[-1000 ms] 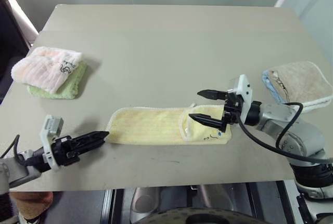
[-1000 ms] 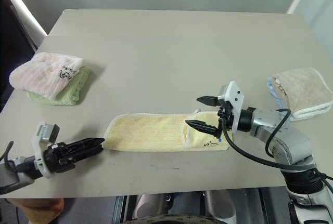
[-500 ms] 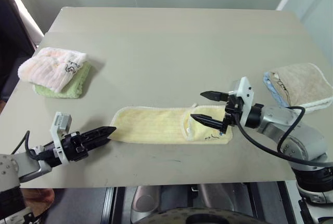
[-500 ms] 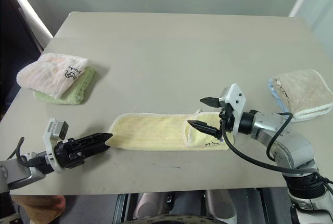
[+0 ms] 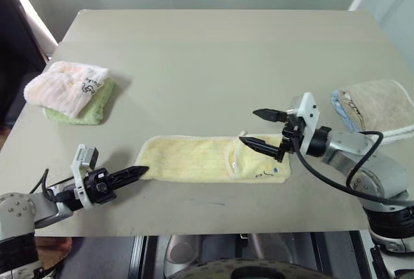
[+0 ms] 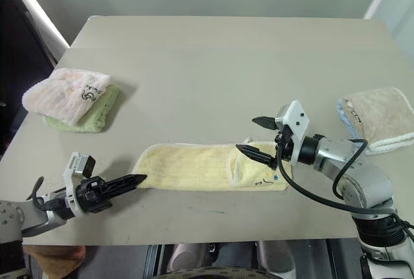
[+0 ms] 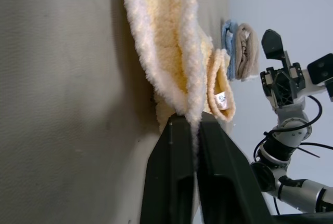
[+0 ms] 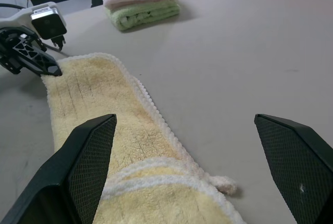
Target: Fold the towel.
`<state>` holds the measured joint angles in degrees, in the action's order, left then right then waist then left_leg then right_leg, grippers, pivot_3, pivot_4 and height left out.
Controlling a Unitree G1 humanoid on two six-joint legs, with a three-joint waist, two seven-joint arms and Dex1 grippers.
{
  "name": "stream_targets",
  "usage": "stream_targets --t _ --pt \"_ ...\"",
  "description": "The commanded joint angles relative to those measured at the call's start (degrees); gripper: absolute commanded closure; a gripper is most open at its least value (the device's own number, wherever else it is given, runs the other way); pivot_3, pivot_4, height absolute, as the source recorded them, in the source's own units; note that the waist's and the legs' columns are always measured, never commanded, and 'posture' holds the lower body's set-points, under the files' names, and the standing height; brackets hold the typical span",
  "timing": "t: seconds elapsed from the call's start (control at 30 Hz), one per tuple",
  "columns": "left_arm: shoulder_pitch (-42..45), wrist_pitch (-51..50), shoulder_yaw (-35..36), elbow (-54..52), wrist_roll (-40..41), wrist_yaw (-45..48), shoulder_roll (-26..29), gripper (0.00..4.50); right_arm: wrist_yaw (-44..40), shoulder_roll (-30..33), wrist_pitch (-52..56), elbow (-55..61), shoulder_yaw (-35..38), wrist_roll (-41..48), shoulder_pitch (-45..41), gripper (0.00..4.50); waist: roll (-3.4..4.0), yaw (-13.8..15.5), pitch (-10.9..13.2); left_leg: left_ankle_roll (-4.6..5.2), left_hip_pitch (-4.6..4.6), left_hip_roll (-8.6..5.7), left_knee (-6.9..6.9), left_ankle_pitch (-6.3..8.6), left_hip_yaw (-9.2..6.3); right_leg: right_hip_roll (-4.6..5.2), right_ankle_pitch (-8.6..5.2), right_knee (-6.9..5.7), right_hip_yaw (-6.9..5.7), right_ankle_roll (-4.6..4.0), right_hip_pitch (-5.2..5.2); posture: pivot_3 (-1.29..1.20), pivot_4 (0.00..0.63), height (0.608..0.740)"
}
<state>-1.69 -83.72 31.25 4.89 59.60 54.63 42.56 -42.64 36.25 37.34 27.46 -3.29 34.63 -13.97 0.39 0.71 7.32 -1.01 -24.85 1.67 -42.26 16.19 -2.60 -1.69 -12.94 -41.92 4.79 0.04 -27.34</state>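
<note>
Since a moment ago the left gripper (image 5: pixel 137 173) has slid up to the near left end of the towel (image 5: pixel 194 157) and snapped closed on its fluffy edge; its wrist view shows the cloth pinched between the 2 black fingers (image 7: pixel 174 146); the right gripper (image 5: pixel 260 128) has hardly moved and hangs wide open just above the towel's right end, holding nothing; the towel lies as a long pale yellow strip near the front edge of the table (image 5: pixel 213 59), with its right end already turned back over itself; it looks soft, light and floppy, so it should droop and bend wherever it is lifted and will not break; a corner or the thick white edge seems the best place to grab, and the right end needs no pinch as it can stay on the table; a small dark squiggle (image 5: pixel 261 173) is printed near the right end, too small to read; the pink cloth (image 5: pixel 65 87) far left has a dark mark I cannot read either.
</note>
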Motion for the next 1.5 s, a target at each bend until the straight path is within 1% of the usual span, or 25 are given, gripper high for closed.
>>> stream_targets --t 0.03,0.27,0.43,0.47,0.5,0.53,0.57,0.6,0.63,0.7,0.73,0.77,0.83,1.0,1.1,1.17,1.3,1.37,1.5 --pt "-0.9 2.7 -2.5 3.1 -1.8 2.1 1.0 4.47 0.0 0.5 -0.4 1.9 2.2 0.4 0.2 0.0 0.01 -0.1 0.0 -0.07 0.02 0.01 0.08 -0.08 -0.04 -0.04 -0.04 -0.01 0.0 0.08 -0.02 0.0 0.15 0.697" --pt "1.7 6.4 -5.7 3.1 -1.5 9.3 5.0 4.47 -0.6 1.9 -0.3 2.4 4.1 1.3 1.2 0.0 -0.08 -0.4 0.1 -0.5 -0.12 0.06 0.13 -0.24 -0.29 -0.22 -0.03 -0.08 -0.02 0.05 -0.14 0.0 0.15 0.697" --pt "0.4 7.1 -6.5 -0.3 0.4 13.1 5.9 4.47 -0.8 2.3 -0.7 2.6 4.9 1.1 2.1 0.0 -0.57 -0.7 0.2 -0.53 -0.33 0.06 0.07 -0.26 -0.29 -0.21 -0.03 -0.02 -0.02 0.04 -0.28 0.0 0.15 0.697" --pt "10.4 0.8 -6.9 -3.2 4.4 4.8 1.3 4.47 -0.9 2.6 -0.5 3.3 5.6 1.6 2.7 0.0 -0.65 -0.6 0.2 -0.48 -0.35 0.06 0.06 -0.27 -0.27 -0.21 -0.02 0.0 -0.01 0.03 -0.31 0.0 0.15 0.697" --pt "18.4 -4.0 -7.6 -5.1 7.3 -1.7 -2.4 4.47 -0.8 2.8 -0.4 3.7 6.1 1.9 3.2 0.0 -0.64 0.1 0.3 -0.37 -0.35 0.06 0.04 -0.32 -0.27 -0.19 -0.02 0.02 -0.02 0.03 -0.29 0.0 0.15 0.697" --pt "24.5 -7.2 -8.3 -6.1 9.8 -6.8 -5.4 4.47 -0.7 3.0 -0.2 4.2 6.8 2.2 3.7 0.0 -0.68 0.7 0.4 -0.27 -0.5 0.02 0.02 -0.45 -0.33 -0.17 0.01 0.04 -0.04 -0.01 -0.16 0.0 0.15 0.697" --pt "28.2 -8.8 -8.9 -6.2 12.2 -10.7 -7.3 4.47 -0.5 3.2 0.0 4.6 7.3 2.4 4.2 0.0 -0.88 1.5 0.5 -0.08 -0.56 0.07 0.02 -0.74 -0.29 -0.18 0.25 0.03 -0.04 -0.42 -0.35 0.0 0.15 0.697" --pt "29.7 -8.8 -9.6 -5.3 14.0 -13.2 -8.2 4.47 -0.3 3.4 0.1 4.9 7.6 2.5 4.5 0.0 -1.07 1.6 0.4 -0.03 -0.63 0.14 0.03 -0.9 -0.22 -0.15 0.33 0.04 -0.02 -0.53 -0.28 0.0 0.15 0.697" --pt "31.3 -8.8 -10.4 -4.4 16.3 -15.7 -8.9 4.47 0.0 3.6 0.3 5.5 8.2 2.7 5.2 0.0 -1.11 1.3 0.4 -0.06 -0.75 0.16 0.03 -0.87 -0.07 -0.13 0.45 0.08 0.02 -0.59 -0.04 0.0 0.15 0.697" --pt "33.3 -8.8 -11.5 -2.7 20.5 -20.1 -9.5 4.47 0.4 3.8 0.6 6.2 8.8 3.0 6.0 0.0 -1.08 -0.4 0.4 -0.3 -0.61 0.14 0.09 -0.78 0.17 -0.09 0.55 0.44 0.02 -0.25 0.08 0.0 0.15 0.697" --pt "33.7 -8.8 -11.7 -2.0 22.4 -22.0 -9.5 4.47 0.5 3.8 0.6 6.4 9.0 3.0 6.2 0.0 -1.1 -0.9 0.4 -0.79 -0.49 0.16 0.14 -0.98 0.23 -0.12 0.54 0.63 0.06 -0.12 0.22 0.0 0.15 0.697" --pt "34.1 -8.8 -12.3 -1.5 24.3 -23.6 -9.3 4.47 0.6 3.9 0.7 6.7 9.2 3.1 6.5 0.0 -1.15 -1.3 0.4 -0.95 -0.43 0.15 0.19 -1.08 0.25 -0.12 0.47 0.7 0.06 0.01 0.29 0.0 0.15 0.697" --pt "35.1 -8.8 -14.4 -0.7 28.3 -25.9 -8.7 4.47 1.2 4.0 1.1 7.8 10.0 3.4 7.7 0.0 -1.23 -1.2 0.5 -1.02 -0.4 0.18 0.25 -1.2 0.24 -0.14 0.45 0.77 0.04 0.83 0.3 0.0 0.15 0.697" --pt "37.4 -8.8 -19.8 1.5 34.6 -28.8 -6.1 4.47 2.7 4.3 2.2 9.2 13.0 4.7 9.2 0.0 -1.29 0.0 0.5 -0.82 -0.44 0.17 0.33 -1.2 0.12 -0.14 0.35 0.84 0.02 0.88 0.43 0.0 0.15 0.697" --pt "38.5 -8.8 -22.9 1.7 36.2 -29.2 -4.9 4.47 3.0 5.0 2.6 10.0 14.9 5.0 10.8 0.0 -1.28 0.4 0.5 -0.64 -0.43 0.13 0.28 -1.14 0.11 -0.12 0.2 0.98 0.02 1.09 0.58 0.0 0.15 0.697" --pt "39.1 -8.8 -24.5 1.6 36.5 -29.1 -4.5 4.47 3.3 5.4 2.7 10.3 15.6 5.2 11.5 0.0 -1.34 0.6 0.6 -0.56 -0.43 0.1 0.2 -1.11 0.11 -0.08 0.04 1.01 0.02 0.83 0.66 0.0 0.15 0.697" --pt "40.4 -8.4 -27.8 -0.3 33.1 -28.7 -5.8 4.47 4.0 5.7 3.1 11.6 17.3 5.4 13.3 0.0 -1.38 0.6 0.6 -0.53 -0.42 0.07 0.17 -1.11 0.14 -0.07 0.01 1.02 0.03 0.8 0.68 0.0 0.15 0.697" --pt "40.6 -7.8 -28.9 -0.7 31.3 -28.1 -6.8 4.47 4.3 5.8 3.3 12.0 17.8 5.5 13.9 0.0 -1.37 0.6 0.6 -0.52 -0.4 0.07 0.17 -1.12 0.15 -0.07 -0.08 1.01 0.02 1.04 0.68 0.0 0.15 0.697" --pt "41.3 -7.0 -30.7 -2.0 27.2 -25.7 -9.0 4.47 4.9 5.9 3.8 13.0 18.9 6.1 14.9 0.0 -1.38 0.6 0.6 -0.49 -0.39 0.07 0.17 -1.14 0.16 -0.07 0.0 1.01 0.02 1.11 0.69 0.0 0.15 0.697"
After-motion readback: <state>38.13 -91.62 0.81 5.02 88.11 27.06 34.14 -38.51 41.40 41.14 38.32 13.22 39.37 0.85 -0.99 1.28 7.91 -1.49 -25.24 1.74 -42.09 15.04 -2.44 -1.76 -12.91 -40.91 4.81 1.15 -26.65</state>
